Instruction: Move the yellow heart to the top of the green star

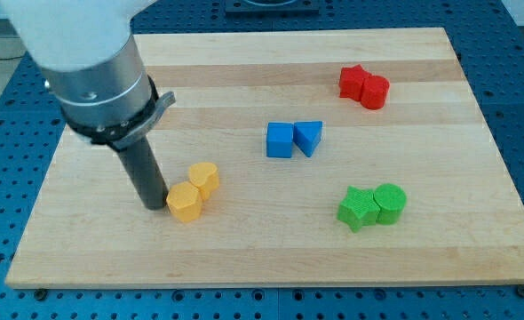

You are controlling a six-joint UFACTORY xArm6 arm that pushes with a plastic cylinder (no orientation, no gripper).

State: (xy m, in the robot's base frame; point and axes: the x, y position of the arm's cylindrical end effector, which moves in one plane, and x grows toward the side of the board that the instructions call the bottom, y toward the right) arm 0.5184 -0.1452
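Wooden board (244,258) on blue pegboard, rod down at view's left.

Tip (156,205), gripping nothing, touches left side of yellow hexagon (185,203); yellow heart (204,178) just behind, touching it. Green star (358,208) with green cylinder (390,201) beside it, view's right. Blue pair centre; red pair top right.

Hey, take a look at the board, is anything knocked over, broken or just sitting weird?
Nothing stands out. The blocks lie flat in four same-colour pairs on the wooden board: yellow, blue, red, green. My tip rests just to the view's left of the lower yellow block.
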